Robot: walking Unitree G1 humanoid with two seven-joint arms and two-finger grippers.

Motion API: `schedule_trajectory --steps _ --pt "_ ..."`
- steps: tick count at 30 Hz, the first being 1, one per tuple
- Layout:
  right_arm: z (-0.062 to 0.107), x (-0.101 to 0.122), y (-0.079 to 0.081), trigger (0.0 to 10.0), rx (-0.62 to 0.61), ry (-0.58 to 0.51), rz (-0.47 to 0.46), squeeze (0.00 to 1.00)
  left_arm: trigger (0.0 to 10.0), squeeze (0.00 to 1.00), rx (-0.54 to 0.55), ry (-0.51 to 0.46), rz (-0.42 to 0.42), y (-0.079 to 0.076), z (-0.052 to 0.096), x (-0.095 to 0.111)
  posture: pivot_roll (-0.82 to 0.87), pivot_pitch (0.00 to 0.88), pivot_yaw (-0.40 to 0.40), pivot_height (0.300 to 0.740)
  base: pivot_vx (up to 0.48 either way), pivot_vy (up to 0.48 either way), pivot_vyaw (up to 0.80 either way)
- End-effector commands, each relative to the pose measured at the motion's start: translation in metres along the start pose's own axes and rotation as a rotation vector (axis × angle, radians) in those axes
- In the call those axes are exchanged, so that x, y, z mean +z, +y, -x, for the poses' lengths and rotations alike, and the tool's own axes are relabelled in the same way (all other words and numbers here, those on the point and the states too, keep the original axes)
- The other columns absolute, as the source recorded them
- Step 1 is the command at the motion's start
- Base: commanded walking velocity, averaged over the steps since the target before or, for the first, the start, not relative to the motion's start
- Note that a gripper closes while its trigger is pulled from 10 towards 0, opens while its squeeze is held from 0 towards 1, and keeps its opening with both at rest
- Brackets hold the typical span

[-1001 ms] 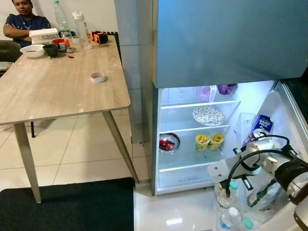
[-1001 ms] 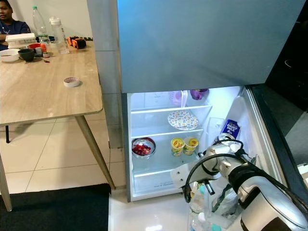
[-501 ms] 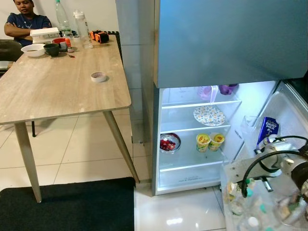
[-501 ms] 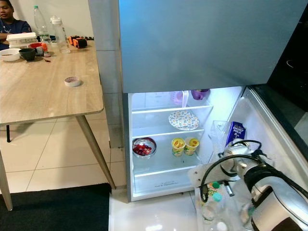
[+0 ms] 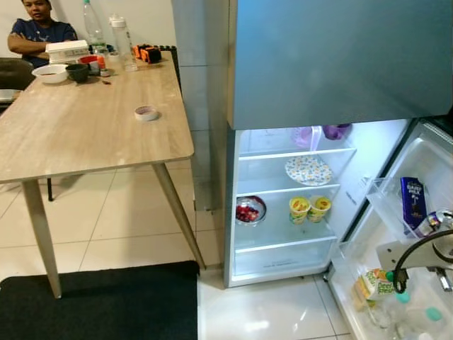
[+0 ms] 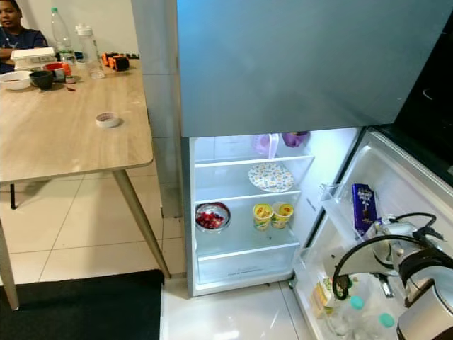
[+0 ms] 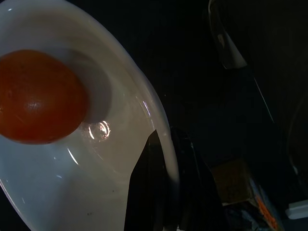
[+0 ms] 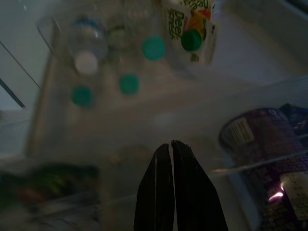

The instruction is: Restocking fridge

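In my left end effector (image 7: 166,139) I hold a white bowl (image 7: 120,120) by its rim, black fingers pinched on the edge, and a round orange-red fruit (image 7: 36,96) sits inside it; this looks like the item waiting to go into the fridge (image 5: 318,64), so the stocking itself is not yet done. The lower compartment stands open and lit: a patterned plate (image 5: 308,170) on the middle shelf, two yellow cups (image 5: 308,208) side by side on the shelf below, a bowl of red fruit (image 5: 249,211) just to their left, and purple containers (image 5: 322,132) up on the top shelf. There is bare shelf around the plate and beside the cups, room enough for my bowl, I judge. My right end effector (image 8: 172,149) has its fingers pressed together with nothing between them, and it hangs by the open door (image 6: 396,191), over the door bins where capped bottles (image 8: 120,62) and a juice carton (image 8: 190,29) stand; a purple Dairy Milk box (image 5: 412,204) sits in the bin above. Off to my left the wooden desk (image 5: 85,142) carries a roll of tape (image 5: 146,112), bowls and bottles at the far end, and a person (image 5: 39,28) sits there. What is left, as I read it: bring the bowl to a shelf, then shut the door.
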State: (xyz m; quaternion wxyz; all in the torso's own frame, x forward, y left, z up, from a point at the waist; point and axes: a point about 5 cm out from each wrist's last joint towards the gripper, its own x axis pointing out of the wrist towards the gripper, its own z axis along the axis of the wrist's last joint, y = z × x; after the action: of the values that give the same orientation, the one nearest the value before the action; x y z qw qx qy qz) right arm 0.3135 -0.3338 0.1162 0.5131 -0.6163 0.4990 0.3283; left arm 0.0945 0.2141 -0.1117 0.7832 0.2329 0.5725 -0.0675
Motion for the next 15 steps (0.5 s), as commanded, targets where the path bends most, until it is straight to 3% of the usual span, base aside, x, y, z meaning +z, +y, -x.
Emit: schedule_trajectory --steps 1,3,4,8,11,15 --pt "-0.007 0.009 0.005 10.0 0.010 -0.042 -0.020 0.00 10.0 0.00 0.004 -0.022 -0.003 0.001 0.000 0.005 -0.09 0.041 -0.048 0.740 0.000 0.000 0.00" --pt "-0.007 0.009 0.005 10.0 0.010 -0.042 -0.020 0.00 10.0 0.00 0.004 -0.022 -0.003 0.001 0.000 0.005 -0.09 0.041 -0.048 0.740 0.000 0.000 0.00" --pt "-0.019 0.027 0.013 10.0 0.014 -0.113 -0.050 0.00 10.0 0.00 0.007 -0.024 -0.007 0.003 -0.001 0.006 -0.08 0.034 -0.045 0.740 0.000 0.000 0.00" --pt "-0.023 0.034 0.017 10.0 0.019 -0.140 -0.061 0.00 10.0 0.00 0.008 -0.025 -0.008 0.003 -0.001 0.006 -0.08 0.034 -0.045 0.740 0.000 0.000 0.00" --pt "-0.051 0.075 0.045 10.0 0.016 -0.301 -0.212 0.00 10.0 0.00 0.029 -0.016 -0.011 0.011 0.000 0.002 -0.07 0.025 -0.042 0.740 0.000 0.000 0.00" --pt "-0.064 0.093 0.062 10.0 0.007 -0.366 -0.345 0.00 10.0 0.00 0.042 -0.010 -0.002 0.015 0.000 0.000 -0.06 0.024 -0.036 0.740 0.000 0.000 0.00"
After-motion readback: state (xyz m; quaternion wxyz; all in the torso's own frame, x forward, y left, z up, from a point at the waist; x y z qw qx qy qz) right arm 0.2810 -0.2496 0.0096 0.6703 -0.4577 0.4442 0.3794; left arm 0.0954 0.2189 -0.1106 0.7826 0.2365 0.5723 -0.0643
